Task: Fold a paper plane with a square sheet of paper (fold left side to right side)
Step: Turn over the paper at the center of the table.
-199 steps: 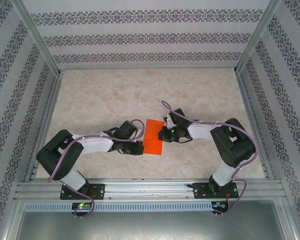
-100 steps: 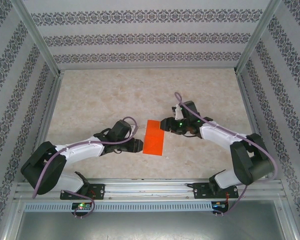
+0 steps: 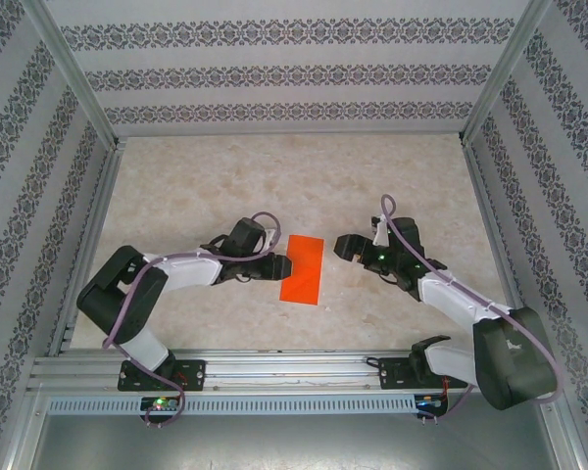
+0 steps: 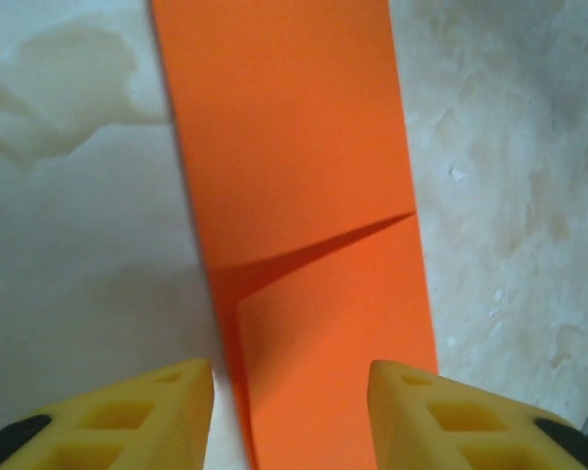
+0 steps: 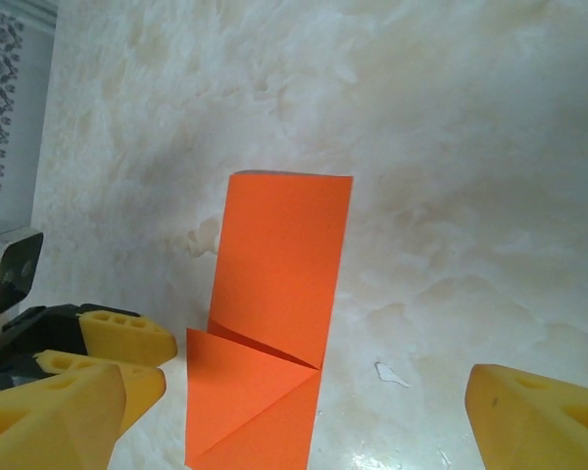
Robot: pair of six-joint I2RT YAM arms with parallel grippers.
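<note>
Flat on the marbled table (image 3: 196, 186) lies the sheet of paper (image 3: 302, 269), bright orange-red and folded into a narrow strip. Taking that strip as the landmark, the left gripper (image 3: 284, 266) sits low at its left long edge, just beside it. From the left wrist, its yellow fingers (image 4: 167, 401) stand apart, one on either side of the strip's width, with the paper lying on the table between them. They are released and clamp nothing, though I cannot tell whether a pad brushes the paper's edge. The right gripper (image 3: 343, 247) is off the strip's right side, clear of it, with bare table between. Its fingers (image 5: 539, 421) are spread wide and hold nothing. In the right wrist view, a slanting crease crosses the strip near the end closest to that camera. It marks off a triangular flap there, while the far end is cut square.
</note>
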